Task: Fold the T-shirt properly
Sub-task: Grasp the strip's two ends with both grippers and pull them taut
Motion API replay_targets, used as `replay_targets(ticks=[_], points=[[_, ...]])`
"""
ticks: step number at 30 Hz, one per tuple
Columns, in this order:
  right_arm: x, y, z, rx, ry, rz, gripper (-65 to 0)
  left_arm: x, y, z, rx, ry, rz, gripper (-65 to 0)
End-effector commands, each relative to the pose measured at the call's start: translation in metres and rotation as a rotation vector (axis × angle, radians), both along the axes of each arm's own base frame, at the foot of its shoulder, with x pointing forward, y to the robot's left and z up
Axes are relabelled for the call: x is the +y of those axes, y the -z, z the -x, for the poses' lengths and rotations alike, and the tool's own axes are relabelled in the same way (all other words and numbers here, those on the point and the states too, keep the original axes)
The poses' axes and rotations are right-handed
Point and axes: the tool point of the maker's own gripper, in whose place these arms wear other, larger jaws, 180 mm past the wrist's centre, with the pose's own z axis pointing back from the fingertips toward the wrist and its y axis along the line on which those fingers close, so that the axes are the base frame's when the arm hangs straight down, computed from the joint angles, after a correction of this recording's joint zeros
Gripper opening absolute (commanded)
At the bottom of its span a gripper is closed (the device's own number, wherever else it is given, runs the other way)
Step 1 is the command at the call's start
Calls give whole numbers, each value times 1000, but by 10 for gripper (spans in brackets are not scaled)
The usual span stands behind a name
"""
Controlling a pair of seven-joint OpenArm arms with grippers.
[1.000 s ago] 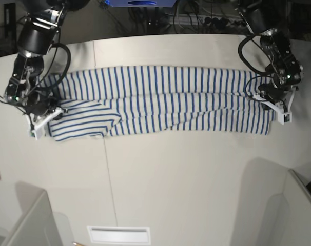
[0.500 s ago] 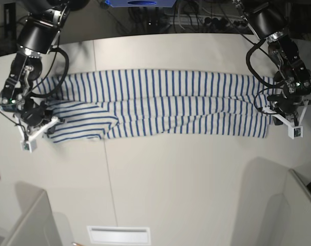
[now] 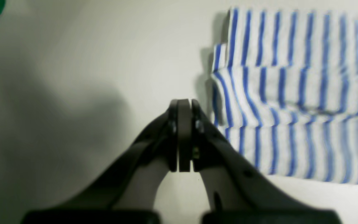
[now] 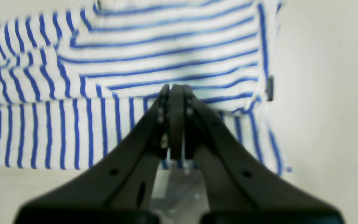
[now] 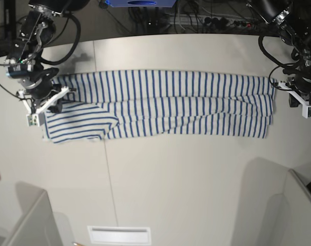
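Bare table [image 5: 160, 174] in front of the T-shirt [image 5: 166, 105] — open passage, grey panels [image 5: 35, 223] at both near corners narrowing it, cables [image 5: 196, 20] crowding the far edge — shirt band spanning the middle

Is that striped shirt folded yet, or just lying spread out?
Partly folded: the T-shirt lies as a long narrow band on the table, with stacked layered edges at one end and a sleeve tucked over.

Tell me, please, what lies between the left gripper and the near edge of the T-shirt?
Nothing: in the left wrist view only bare table separates the closed left gripper from the T-shirt edge.
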Motion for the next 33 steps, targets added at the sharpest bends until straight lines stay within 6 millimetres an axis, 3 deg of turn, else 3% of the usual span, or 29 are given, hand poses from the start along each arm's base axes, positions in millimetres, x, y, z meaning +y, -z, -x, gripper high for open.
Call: replay_targets(ticks=[1,5,6,7,10,14,19,23,27,33], points=[[3,-8,-4,-39,-2,-8,-650,9,-15,-1,-43,0,-23,-597],[11,2,7,-10,3,-38,-650,15,-13,1,-77,12,68,-150],[13,2,7,-9,3,-42,-650,16,-9,1,-77,10,100,-53],[14,3,8,-7,2,-44,-650,17,-5,0,-80,9,127,0],[17,4,10,-5,-28,-37,-650,17,8,-3,-79,-6,195,0],[23,4,12,-8,-97,-22,-650,-2,31,-18,-37,33,268,0],[27,7,16,-1,-101,-32,-650,-21,46,-37,-43,73,331,0],[26,8,17,1,-98,-31,-650,-26,65,-38,1,74,376,0],[25,8,17,1,-97,-31,-650,-44,77,-42,40,116,401,0],[26,8,17,1,-96,-32,-650,-50,98,-32,93,101,448,-18]])
